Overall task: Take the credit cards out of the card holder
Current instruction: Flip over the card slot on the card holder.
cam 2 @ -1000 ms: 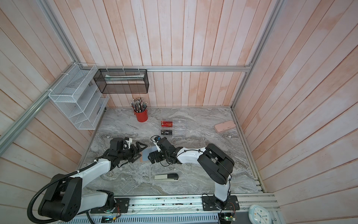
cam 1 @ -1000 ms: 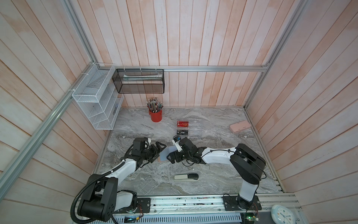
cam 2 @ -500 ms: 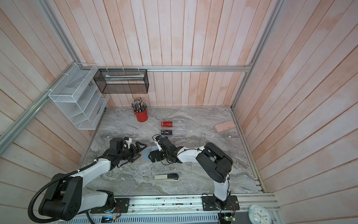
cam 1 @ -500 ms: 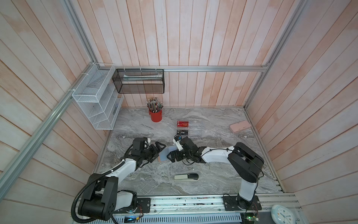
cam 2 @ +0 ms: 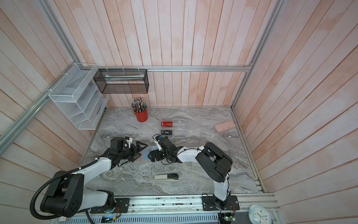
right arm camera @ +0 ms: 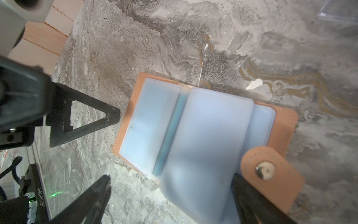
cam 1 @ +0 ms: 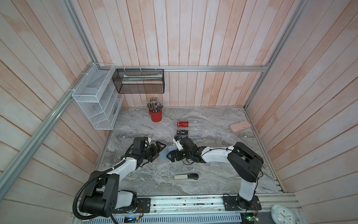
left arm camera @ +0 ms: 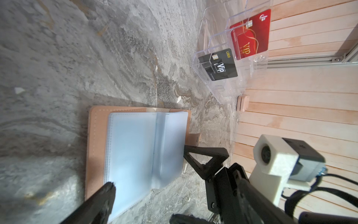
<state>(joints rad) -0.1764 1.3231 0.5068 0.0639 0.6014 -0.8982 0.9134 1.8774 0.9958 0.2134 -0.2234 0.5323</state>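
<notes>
The left gripper [cam 1: 160, 151] and the right gripper [cam 1: 171, 154] face each other low over the middle of the table, both with jaws spread wide and nothing between them. Between their tips lies the card holder [cam 1: 164, 154], opened flat on its tan cover with the bluish clear sleeves [right arm camera: 209, 135] fanned upward. In the right wrist view the right gripper [right arm camera: 171, 178] straddles the near edge of the sleeves, and the snap tab [right arm camera: 271, 174] curls up beside one of its fingers. Whether any finger presses on the plastic cannot be told. A thin teal strip [right arm camera: 170, 131] shows at the fold between two sleeves. In the left wrist view the left gripper [left arm camera: 142, 199] frames the opposite edge of the card holder [left arm camera: 135, 147].

Just beyond the right gripper, toward the back wall, stands a clear acrylic rack [cam 1: 194, 129] with the red card [cam 1: 182, 123] in a rear slot and the black card [cam 1: 182, 132] in a front one.

The tabletop [cam 1: 213, 180] is grey marble-patterned with pale and ochre veins. A grey and black stapler [cam 1: 186, 177] lies nearer the front rail [cam 1: 184, 201], a red pencil cup [cam 1: 156, 116] stands at the back, and a pink rounded case [cam 1: 239, 126] sits by the wall on the robot's right. Pale pink wood-plank walls [cam 1: 193, 38] enclose the cell, braced by an aluminium bar [cam 1: 213, 68]. On them hang a black mesh basket [cam 1: 138, 81] and a white wire shelf [cam 1: 96, 104]. A small clock [cam 1: 282, 214] rests at the front corner.
</notes>
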